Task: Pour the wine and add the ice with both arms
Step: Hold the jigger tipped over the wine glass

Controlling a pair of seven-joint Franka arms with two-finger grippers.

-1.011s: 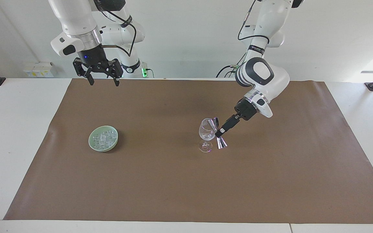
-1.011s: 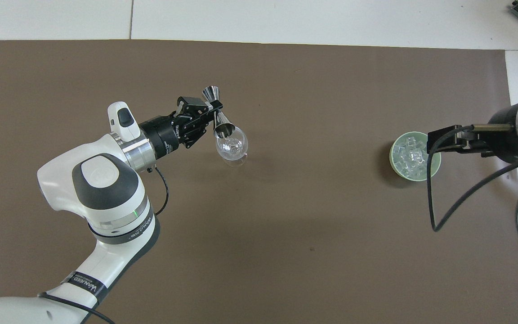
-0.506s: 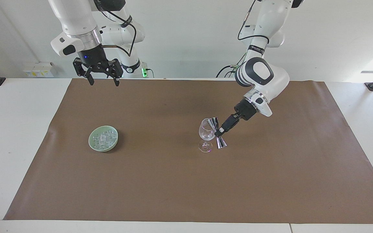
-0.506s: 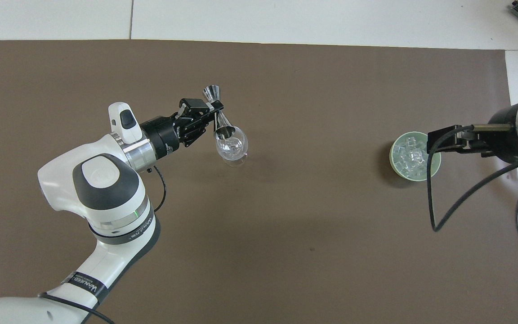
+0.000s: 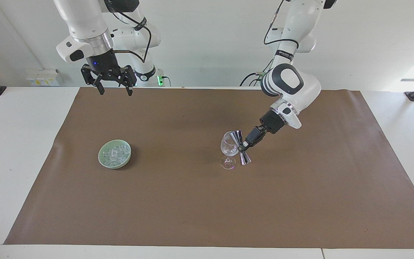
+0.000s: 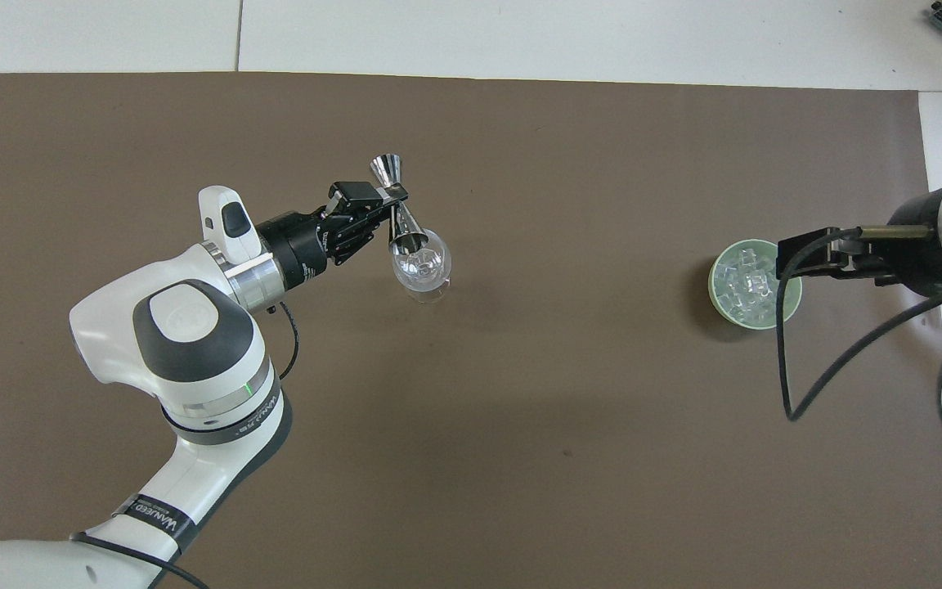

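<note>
1. Facing view: the left gripper (image 5: 244, 145), clamped on the waist of the steel jigger (image 5: 240, 148), has tipped it further over the wine glass (image 5: 229, 149), so pouring is probably ending. The right gripper (image 5: 114, 88) waits raised, fingers apart.
2. Overhead view: the jigger's (image 6: 400, 214) mouth sits over the glass (image 6: 422, 266). The ice (image 6: 745, 280) fills its green bowl (image 6: 720, 307) toward the right arm's end of the tabletop (image 6: 520, 425).
</note>
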